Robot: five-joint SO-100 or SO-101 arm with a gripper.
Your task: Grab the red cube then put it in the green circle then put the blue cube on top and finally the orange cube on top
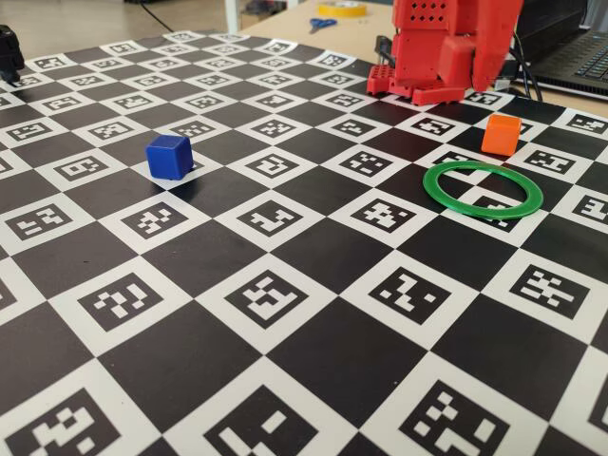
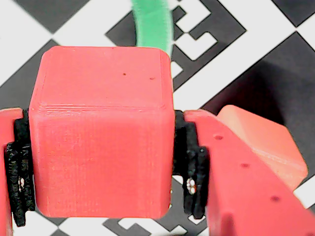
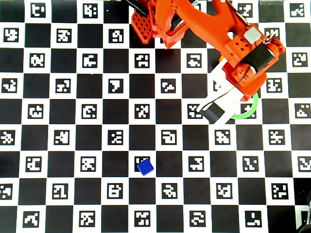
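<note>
Gripper (image 2: 101, 162) clamps the red cube (image 2: 101, 132) for placement; the green circle (image 2: 153, 24) lies at 12 o'clock.

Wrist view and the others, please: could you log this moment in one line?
gripper: shut on red cube | green circle: empty | blue cube, orange cube: on board

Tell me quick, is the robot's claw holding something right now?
Gripper: closed on the red cube, its pads pressed against both sides, held above the board.
</note>
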